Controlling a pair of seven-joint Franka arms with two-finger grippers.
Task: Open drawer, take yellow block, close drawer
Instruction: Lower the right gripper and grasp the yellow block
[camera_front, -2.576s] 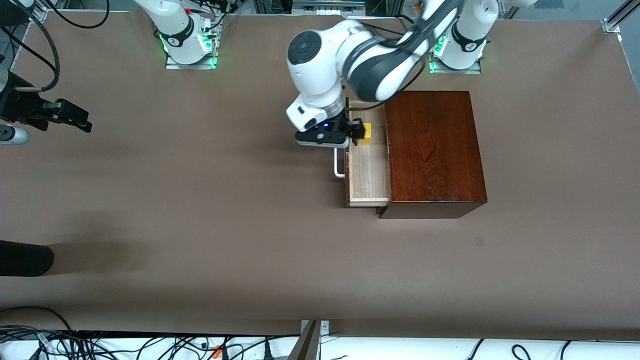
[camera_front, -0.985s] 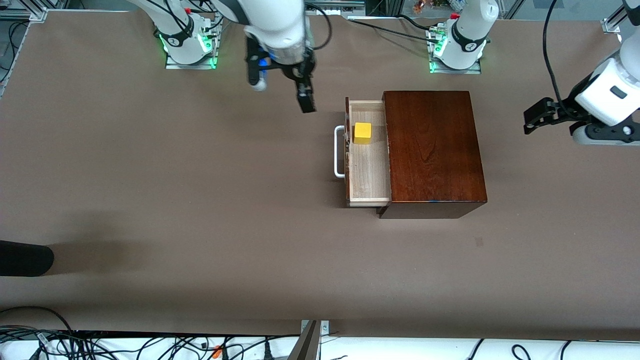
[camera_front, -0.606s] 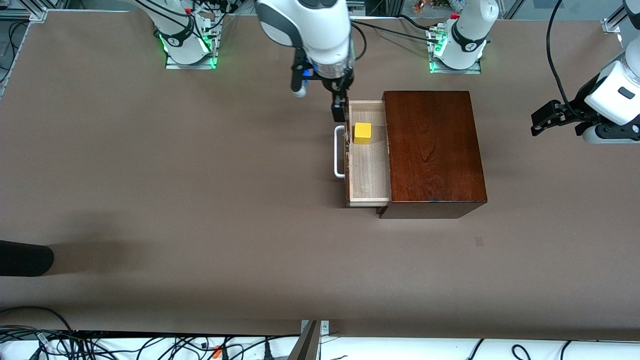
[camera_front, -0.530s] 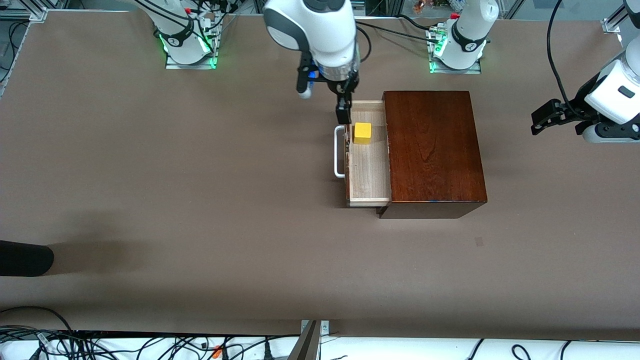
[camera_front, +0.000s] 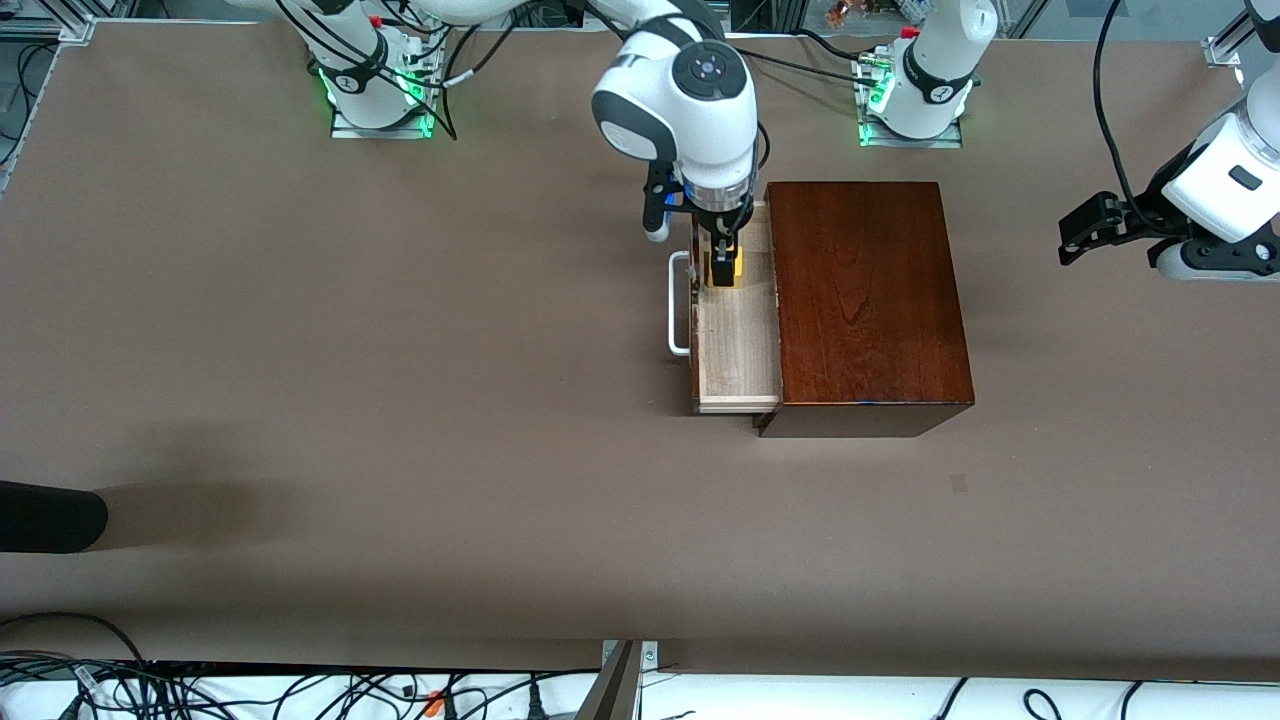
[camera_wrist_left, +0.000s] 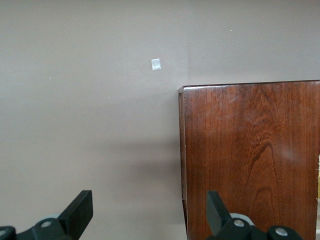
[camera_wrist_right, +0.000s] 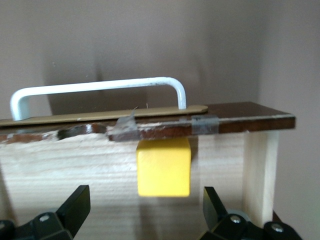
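The drawer of the dark wooden box stands pulled out, its white handle toward the right arm's end. The yellow block lies in the drawer near the robots' side, mostly hidden under my right gripper. In the right wrist view the block sits against the drawer front below the handle. My right gripper is open, above the block and not touching it. My left gripper is open and empty, waiting in the air off the box's end.
The left wrist view shows my open left gripper over the table beside the box top, and a small pale mark. A black object lies at the right arm's end of the table. Cables run along the table's near edge.
My right gripper has moved from over the bare table near its base to over the open drawer and come down to above the block. My left arm has drawn back from the drawer to its own end.
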